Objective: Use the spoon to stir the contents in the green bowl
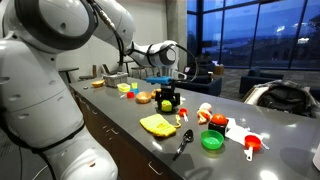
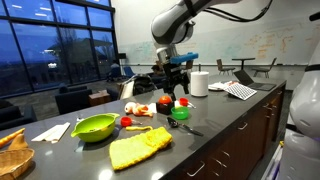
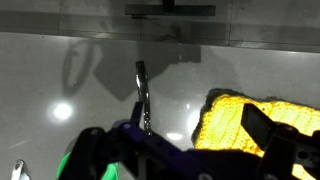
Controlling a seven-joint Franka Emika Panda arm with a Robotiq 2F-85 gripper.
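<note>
Gripper point(image 1: 166, 98) hovering above the bench point(image 1: 112, 108), jaws spread wide and empty, spoon point(image 3: 143, 95) lying flat below it, between yellow cloth point(image 1: 157, 124) and green bowl point(image 1: 212, 141)

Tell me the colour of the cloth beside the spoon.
Bright yellow. The cloth shows best in the second exterior view, lying beside the spoon.

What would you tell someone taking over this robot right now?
Gripper: open, empty, hanging above the counter.
Spoon: lies flat on the counter between the cloth and the green bowl, not gripped.
Done: nothing shows as done.
Left: come down, grip the spoon handle, carry it to the bowl and stir.
</note>
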